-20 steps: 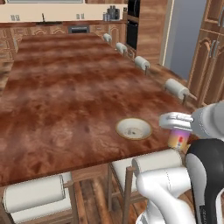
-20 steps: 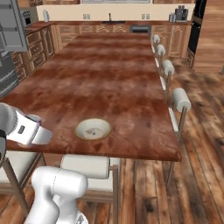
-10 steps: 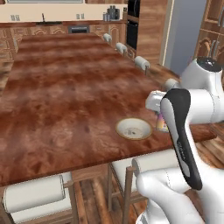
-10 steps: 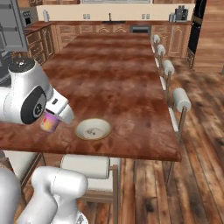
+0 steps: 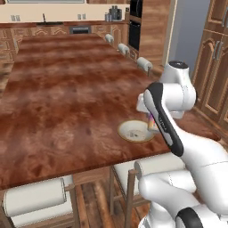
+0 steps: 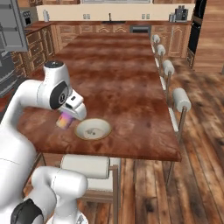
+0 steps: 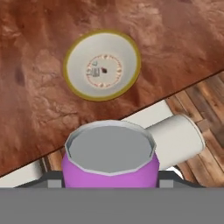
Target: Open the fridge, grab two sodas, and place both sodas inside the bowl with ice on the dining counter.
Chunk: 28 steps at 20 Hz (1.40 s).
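The table [image 5: 67, 98] runs long and bare away from the base, its near edge lined with stools [image 5: 38, 200]; that open top is why the bowl sits close to the near edge, within the arm's reach. The fridge [image 6: 11, 48] stands off at about ten o'clock in the right base view, one door swung open, well apart from the table; it has likely been left so for a second trip.

The arm [image 6: 48, 94] bends over the near edge, carrying its load well above the table top so nothing is knocked on the way in.

The bowl [image 6: 92, 129] lies flat at about three to four o'clock from the can in the right base view, just beside it and not touching. In the hand view the bowl [image 7: 102, 64] sits at twelve o'clock, with small whitish ice bits at its middle.

The end effector [image 7: 109, 181] is clenched around the can [image 7: 110, 162], which stands upright with its grey top toward the camera; held that way it should go down on its base. By my reading the can [image 5: 152, 124] is not yet over the bowl, so a short move toward it is needed before letting go. The second soda I judge is yet to be fetched.
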Motion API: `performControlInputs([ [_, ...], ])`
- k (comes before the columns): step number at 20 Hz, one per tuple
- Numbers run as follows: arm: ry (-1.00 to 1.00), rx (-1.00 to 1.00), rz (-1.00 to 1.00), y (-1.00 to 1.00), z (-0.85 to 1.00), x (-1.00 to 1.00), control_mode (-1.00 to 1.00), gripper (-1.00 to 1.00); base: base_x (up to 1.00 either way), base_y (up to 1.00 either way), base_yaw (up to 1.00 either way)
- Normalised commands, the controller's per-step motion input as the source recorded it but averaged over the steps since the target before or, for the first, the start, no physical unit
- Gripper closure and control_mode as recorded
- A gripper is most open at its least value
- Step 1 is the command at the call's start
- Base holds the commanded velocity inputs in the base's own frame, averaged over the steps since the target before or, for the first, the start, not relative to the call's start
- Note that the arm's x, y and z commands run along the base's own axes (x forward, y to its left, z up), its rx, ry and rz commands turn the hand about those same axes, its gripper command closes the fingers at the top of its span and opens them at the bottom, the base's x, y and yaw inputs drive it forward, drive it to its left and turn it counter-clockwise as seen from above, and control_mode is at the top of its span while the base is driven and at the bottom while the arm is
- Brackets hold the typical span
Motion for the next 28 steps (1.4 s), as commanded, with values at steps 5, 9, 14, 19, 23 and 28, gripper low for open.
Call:
performControlInputs([
  [5,0.08,0.0,0.0,-0.22,-0.5,0.4,-1.0,1.0,0.0,0.0,0.0],
  [9,0.11,0.0,0.0,-0.26,-0.47,0.51,-1.0,1.0,0.0,0.0,0.0],
  [14,0.13,0.0,0.0,-0.06,-0.32,0.66,-1.0,1.0,0.0,0.0,0.0],
  [19,0.13,0.0,0.0,0.0,-0.34,0.63,-1.0,1.0,0.0,0.0,0.0],
  [23,0.12,0.0,0.0,0.0,-0.41,0.52,-1.0,1.0,0.0,0.0,0.0],
  [28,0.1,0.0,0.0,0.0,-0.47,0.44,-1.0,1.0,0.0,0.0,0.0],
])
